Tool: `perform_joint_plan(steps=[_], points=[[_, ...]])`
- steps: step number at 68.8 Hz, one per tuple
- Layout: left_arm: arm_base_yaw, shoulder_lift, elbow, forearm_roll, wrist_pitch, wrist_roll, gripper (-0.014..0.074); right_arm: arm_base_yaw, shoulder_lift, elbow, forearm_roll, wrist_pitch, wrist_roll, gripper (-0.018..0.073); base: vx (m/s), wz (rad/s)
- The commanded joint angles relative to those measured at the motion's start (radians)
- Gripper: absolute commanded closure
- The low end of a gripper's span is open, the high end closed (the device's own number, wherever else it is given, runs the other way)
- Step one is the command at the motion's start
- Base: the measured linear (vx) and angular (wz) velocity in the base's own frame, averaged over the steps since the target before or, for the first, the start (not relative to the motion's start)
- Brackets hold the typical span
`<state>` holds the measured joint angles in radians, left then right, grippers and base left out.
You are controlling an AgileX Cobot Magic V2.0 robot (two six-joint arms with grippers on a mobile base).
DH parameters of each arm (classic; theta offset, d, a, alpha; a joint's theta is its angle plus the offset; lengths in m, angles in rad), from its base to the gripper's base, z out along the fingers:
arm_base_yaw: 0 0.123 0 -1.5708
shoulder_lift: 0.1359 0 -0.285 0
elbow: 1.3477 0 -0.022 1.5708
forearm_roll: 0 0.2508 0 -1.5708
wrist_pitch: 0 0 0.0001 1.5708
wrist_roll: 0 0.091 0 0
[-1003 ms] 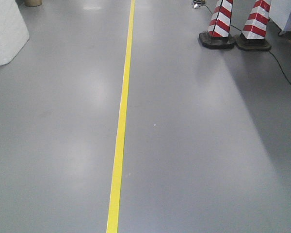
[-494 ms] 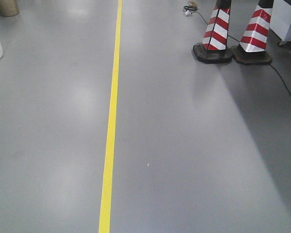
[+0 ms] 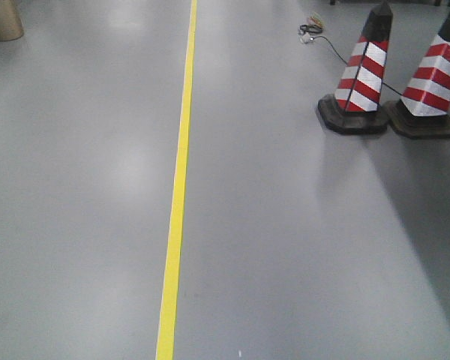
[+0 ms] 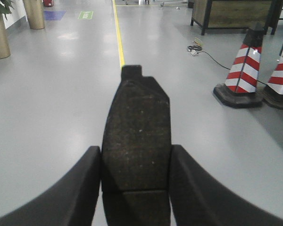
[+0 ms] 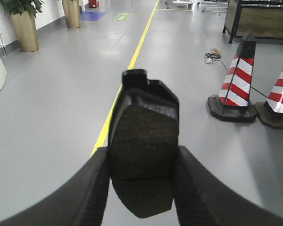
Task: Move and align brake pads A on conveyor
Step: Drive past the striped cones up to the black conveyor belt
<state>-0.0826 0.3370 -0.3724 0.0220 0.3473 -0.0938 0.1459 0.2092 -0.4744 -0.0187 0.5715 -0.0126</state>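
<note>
Black, smooth, curved fingers of the left gripper (image 4: 135, 157) are clamped tight on the long edges of the left-hand brake pad (image 4: 137, 117). Pad sticks out past the tips: rough, speckled dark-grey face to cam, small square tab at the far end. Right gripper (image 5: 141, 157), same deal: closed hard on the right-hand brake pad (image 5: 144, 134), gritty face w/ bevelled far corners, black backing plate peeking behind, notch tab on top. Both pads sit in the grippers w/ glossy grey floor (image 3: 300, 247) behind. Yellow line (image 3: 177, 187) runs straight away, left of centre. Farther right, two red-white striped cones (image 3: 364, 75) on black bases, side by side. Past them a thin cable (image 3: 326, 41) trails on the floor. Far left, gold planters (image 4: 36, 13); far right, a wood-panel cabinet (image 4: 236, 13) w/ black frame.
</note>
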Motion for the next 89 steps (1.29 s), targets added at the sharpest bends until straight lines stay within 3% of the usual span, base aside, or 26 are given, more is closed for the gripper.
perform_joint_plan(steps=[1, 89], points=[[-0.001, 0.005, -0.031, -0.006, -0.097, -0.002, 0.0602, -0.002, 0.008, -0.029, -0.005, -0.103, -0.006, 0.0569, 0.82, 0.08], [-0.001, 0.007, -0.031, -0.006, -0.097, -0.002, 0.0602, -0.002, 0.008, -0.029, -0.005, -0.102, -0.006, 0.0569, 0.77, 0.0]])
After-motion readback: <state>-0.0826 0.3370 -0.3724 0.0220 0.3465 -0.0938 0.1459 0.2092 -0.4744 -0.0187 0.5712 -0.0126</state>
